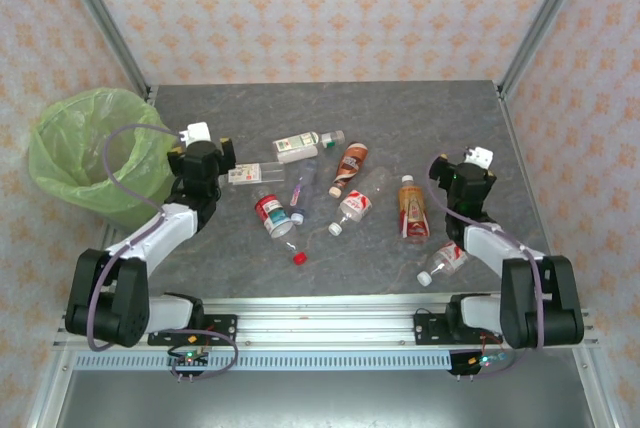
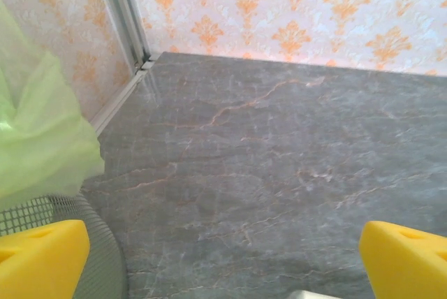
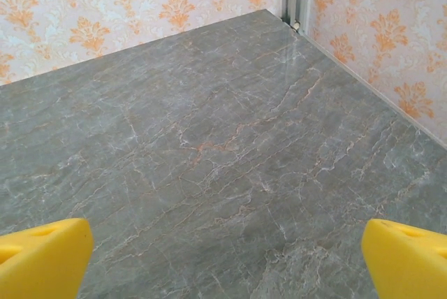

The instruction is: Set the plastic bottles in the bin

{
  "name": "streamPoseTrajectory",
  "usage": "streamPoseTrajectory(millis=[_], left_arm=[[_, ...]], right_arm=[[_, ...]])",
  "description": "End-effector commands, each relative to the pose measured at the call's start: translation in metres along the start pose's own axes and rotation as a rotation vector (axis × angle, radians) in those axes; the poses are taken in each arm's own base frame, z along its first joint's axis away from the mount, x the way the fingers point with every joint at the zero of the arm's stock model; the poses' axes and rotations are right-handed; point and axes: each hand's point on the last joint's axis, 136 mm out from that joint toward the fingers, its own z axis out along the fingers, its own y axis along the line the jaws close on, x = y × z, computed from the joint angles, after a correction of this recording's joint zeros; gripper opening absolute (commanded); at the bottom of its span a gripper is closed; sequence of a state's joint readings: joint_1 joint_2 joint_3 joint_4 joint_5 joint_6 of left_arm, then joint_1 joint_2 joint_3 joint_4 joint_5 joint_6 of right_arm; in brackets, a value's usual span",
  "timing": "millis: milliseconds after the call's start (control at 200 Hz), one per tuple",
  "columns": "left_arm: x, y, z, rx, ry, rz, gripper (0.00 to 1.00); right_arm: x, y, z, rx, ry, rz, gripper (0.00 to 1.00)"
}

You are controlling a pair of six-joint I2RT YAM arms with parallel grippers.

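Observation:
Several plastic bottles lie scattered on the grey table: a white-green one (image 1: 298, 147), a clear one (image 1: 250, 175), a red-labelled one (image 1: 270, 213), a purple one (image 1: 300, 191), orange-brown ones (image 1: 349, 165) (image 1: 411, 206), and red-labelled ones (image 1: 352, 208) (image 1: 445, 263). The bin (image 1: 85, 153) with its lime-green bag stands off the table's left edge; its bag (image 2: 42, 145) also fills the left of the left wrist view. My left gripper (image 1: 203, 151) (image 2: 225, 260) is open beside the bin, empty, with the clear bottle just to its right. My right gripper (image 1: 464, 166) (image 3: 225, 257) is open and empty over bare table, right of the orange-brown bottle.
A red cap (image 1: 298, 258) on a clear bottle lies near the front middle. Patterned walls with metal corner posts (image 1: 105, 18) (image 1: 545, 18) close off the back and sides. The far part of the table (image 1: 420, 108) is bare.

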State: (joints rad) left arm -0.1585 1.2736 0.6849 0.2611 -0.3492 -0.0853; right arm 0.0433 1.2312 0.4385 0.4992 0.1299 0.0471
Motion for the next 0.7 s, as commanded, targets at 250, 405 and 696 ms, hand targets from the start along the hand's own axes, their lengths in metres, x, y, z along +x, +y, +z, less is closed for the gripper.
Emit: streamPoseTrajectory(millis=[250, 405, 696], left_arm=[[0.007, -0.023, -0.058, -0.019, 0.252, -0.313, 1.00], [0.034, -0.053, -0.081, 0.038, 0.429, -0.355, 1.00], [0.106, -0.103, -0.115, 0.131, 0.695, -0.421, 1.00]], right_arm=[[-0.015, 0.021, -0.023, -0.115, 0.097, 0.174, 0.99], [-0.017, 0.039, -0.023, -0.195, 0.144, 0.236, 0.99], [-0.030, 0.078, -0.025, -0.353, 0.233, 0.326, 0.99]])
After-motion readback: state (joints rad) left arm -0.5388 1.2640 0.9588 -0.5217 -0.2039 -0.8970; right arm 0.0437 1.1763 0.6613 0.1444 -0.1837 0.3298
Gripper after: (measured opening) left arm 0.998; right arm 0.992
